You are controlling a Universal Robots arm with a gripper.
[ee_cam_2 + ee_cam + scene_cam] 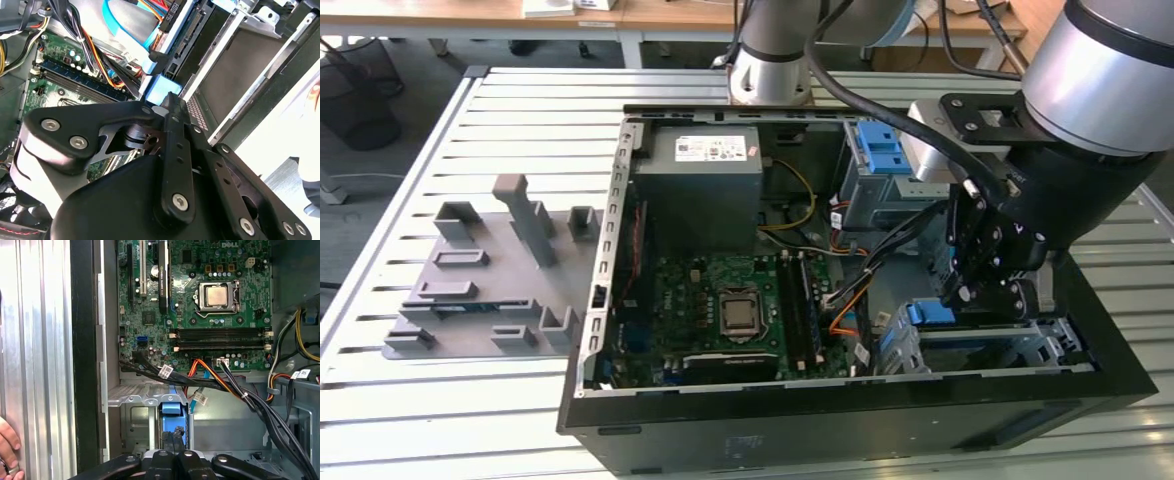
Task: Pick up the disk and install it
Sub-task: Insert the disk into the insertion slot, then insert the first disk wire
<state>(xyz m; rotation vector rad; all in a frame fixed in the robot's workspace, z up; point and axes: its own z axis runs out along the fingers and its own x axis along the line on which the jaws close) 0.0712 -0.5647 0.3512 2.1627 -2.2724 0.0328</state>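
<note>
The gripper [169,102] sits closest in the second wrist view, its fingers [175,150] drawn together to a narrow tip. That tip meets the blue end of the disk [162,91]; whether it pinches the disk I cannot tell. The disk sits inside the grey metal drive cage [132,401], its blue end at the cage's mouth. The gripper hangs just outside the cage.

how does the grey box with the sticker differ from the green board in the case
The grey box is plain metal and bulky; the green board is flat and crowded with parts. The box carries a white sticker; the board a processor socket. Both sit inside the open case.
</note>
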